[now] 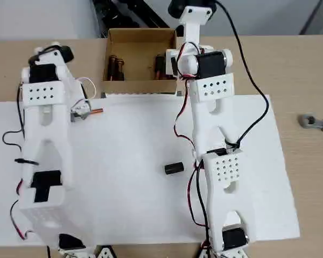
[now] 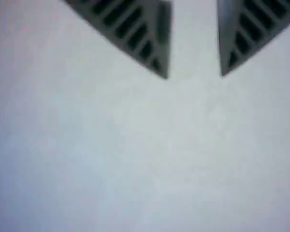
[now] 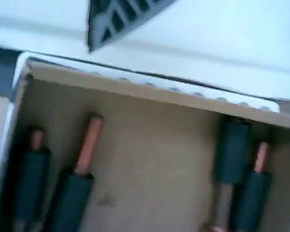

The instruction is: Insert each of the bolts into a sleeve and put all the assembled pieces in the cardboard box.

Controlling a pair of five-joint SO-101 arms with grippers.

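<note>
At the near edge of the bench (image 1: 307,177) stand the bases of the two arms. A white sheet (image 1: 124,209) covers much of the pale wooden top. The left arm (image 1: 43,156) runs away from the near edge along the sheet's left side. The right arm (image 1: 223,172) runs up the sheet's right half, with red and black cables (image 1: 189,188) hanging beside it.

Between the arms, nearer the right one, a short black sleeve (image 1: 173,168) lies on its side on the sheet, apart from both. Farther on, a bolt (image 1: 96,111) with a copper-coloured shank lies on the sheet just beside the left arm. The left end effector (image 2: 193,72) hangs over bare sheet, spread apart with nothing in the gap.

Off the sheet to the right, a small metal tool (image 1: 316,122) rests on the wood. At the sheet's far edge sits the cardboard box (image 1: 140,33), open at the top. The right end effector (image 1: 172,64) hangs over the box's right part; I cannot tell whether it is apart or together.

At least four assembled pieces (image 3: 72,193) lie in the box, dark sleeves with copper ends sticking out. Two are by one side wall and two by the other, with bare cardboard between.

Beyond the bench's far edge the room shows a pale surface (image 1: 43,16) and some dark gear (image 1: 129,13) too unclear to name.
</note>
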